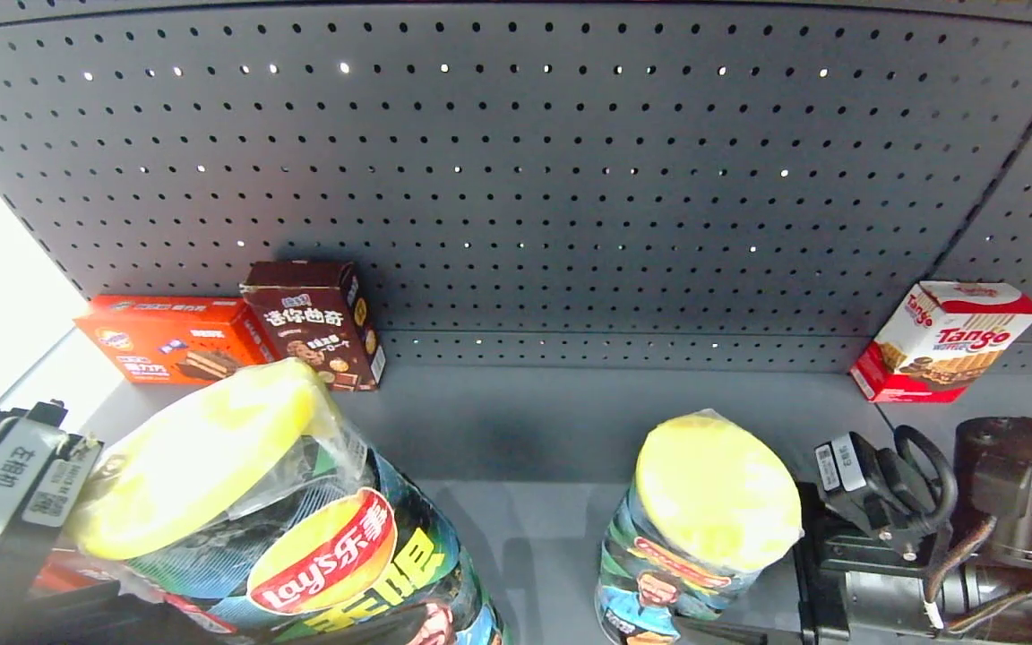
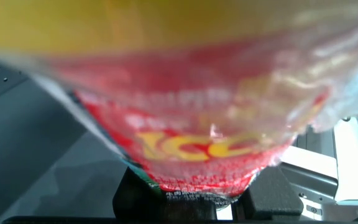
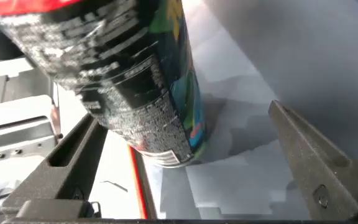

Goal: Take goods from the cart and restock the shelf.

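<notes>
Biggest thing first: the shelf [image 1: 516, 421], grey w/ a pegboard back [image 1: 516, 179]. It's bare through the middle, so imo that gap is where the stock goes.

Next is the near chip can [image 1: 283, 528], lower left of the head view. It's tipped w/ its lid toward the upper left, close to the camera and right by the left gripper [image 2: 135, 199]. Looks carried rather than parked, w/ the jaws clamped on it.

The second chip can [image 1: 704, 528] is at lower centre-right, roughly upright, base on the shelf deck. The right gripper [image 3: 185, 115] is around it w/ jaws apart: one side is just about on the can, clear gap on the other. Reads to me like a can set down w/ the grip off.

Looks-wise both are tall tubes w/ a yellow lid and dark busy print w/ a red/yellow oval. There's clear film over them, bunching near the lid on the near one. Slick + round, so prob rolls if it tips.

Small stuff:
- orange box [image 1: 176, 336] at mid-left, against the pegboard
- brown box [image 1: 314, 322] butted up beside it
- red-white wafer box [image 1: 946, 340] at far right, leaning back

All face forward, display style.
</notes>
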Controlling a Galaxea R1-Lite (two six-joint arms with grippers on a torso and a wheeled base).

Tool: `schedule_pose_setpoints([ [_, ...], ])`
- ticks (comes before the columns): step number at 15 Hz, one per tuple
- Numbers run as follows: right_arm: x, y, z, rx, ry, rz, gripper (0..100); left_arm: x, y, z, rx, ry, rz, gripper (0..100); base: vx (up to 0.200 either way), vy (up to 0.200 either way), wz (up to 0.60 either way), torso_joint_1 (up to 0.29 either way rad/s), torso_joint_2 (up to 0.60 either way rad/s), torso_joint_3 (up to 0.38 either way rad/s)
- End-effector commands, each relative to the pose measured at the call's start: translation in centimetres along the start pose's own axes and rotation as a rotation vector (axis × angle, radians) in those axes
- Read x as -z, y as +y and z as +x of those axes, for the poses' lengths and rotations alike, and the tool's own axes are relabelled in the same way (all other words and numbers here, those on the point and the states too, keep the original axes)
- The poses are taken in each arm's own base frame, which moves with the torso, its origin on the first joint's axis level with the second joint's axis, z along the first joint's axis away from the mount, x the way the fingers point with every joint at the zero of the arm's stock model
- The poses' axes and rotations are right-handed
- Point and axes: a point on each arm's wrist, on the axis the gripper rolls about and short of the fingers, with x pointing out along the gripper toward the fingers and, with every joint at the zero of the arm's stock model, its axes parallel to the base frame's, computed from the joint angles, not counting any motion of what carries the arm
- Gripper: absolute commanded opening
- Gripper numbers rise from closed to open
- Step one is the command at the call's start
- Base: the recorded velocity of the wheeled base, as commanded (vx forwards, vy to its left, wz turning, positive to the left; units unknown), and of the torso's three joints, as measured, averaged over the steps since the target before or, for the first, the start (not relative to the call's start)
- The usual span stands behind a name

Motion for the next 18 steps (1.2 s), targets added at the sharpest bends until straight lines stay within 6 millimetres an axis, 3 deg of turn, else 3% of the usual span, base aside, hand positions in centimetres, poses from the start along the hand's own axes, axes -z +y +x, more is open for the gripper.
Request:
schedule_pose_setpoints([
  [1, -0.1, -0.2, -0.2, 0.014, -0.002, -0.001, 100, 0.1, 0.0, 0.0, 0.000, 0.003, -0.002, 0, 0.000, 0.000, 0.00, 0.000, 0.00, 0.000],
  [6, 0.2, -1.7, -0.3, 0.070, 0.003, 0.009, 100, 0.4, -0.1, -0.1, 0.002, 0.012, -0.007, 0, 0.000, 0.000, 0.00, 0.000, 0.00, 0.000],
  [9, -0.1, -1.6, -0.4, 0.068, -0.006, 0.000, 100, 0.4, -0.1, -0.1, 0.001, 0.012, -0.006, 0, 0.000, 0.000, 0.00, 0.000, 0.00, 0.000],
  [11, -1.4, -0.8, -1.0, 0.059, -0.058, -0.045, 100, 0.4, -0.1, -0.1, 0.001, 0.012, -0.006, 0, 0.000, 0.000, 0.00, 0.000, 0.00, 0.000],
  [18, -5.6, 2.8, -6.8, 0.164, -0.214, -0.173, 100, 0.4, -0.1, -0.1, 0.002, 0.014, -0.007, 0, 0.000, 0.000, 0.00, 0.000, 0.00, 0.000],
])
